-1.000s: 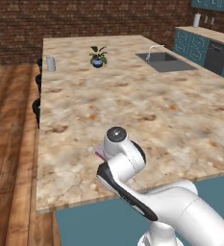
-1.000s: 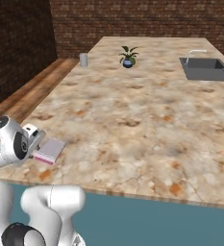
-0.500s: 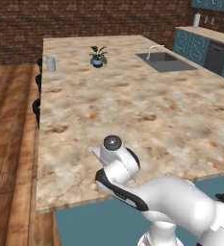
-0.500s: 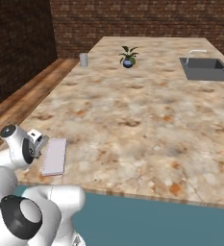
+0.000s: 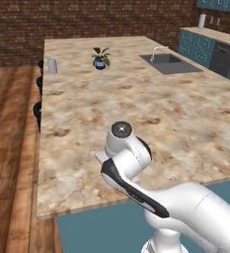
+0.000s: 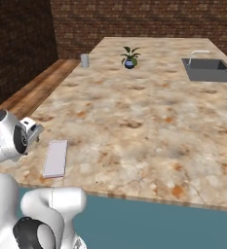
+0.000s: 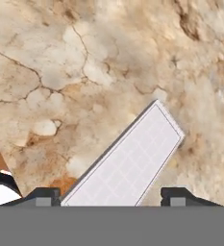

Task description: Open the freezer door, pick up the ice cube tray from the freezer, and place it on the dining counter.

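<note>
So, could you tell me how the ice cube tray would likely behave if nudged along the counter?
The ice cube tray lies flat and thin, so it would probably slide, not tip or roll. The dining counter looks polished, so likely little resistance.

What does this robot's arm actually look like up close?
The arm is glossy white and rounded, built from thick tube-like segments with black bands at the joints. One joint ends in a round grey cap. The gripper has two small, dark, blocky fingertips.
</note>
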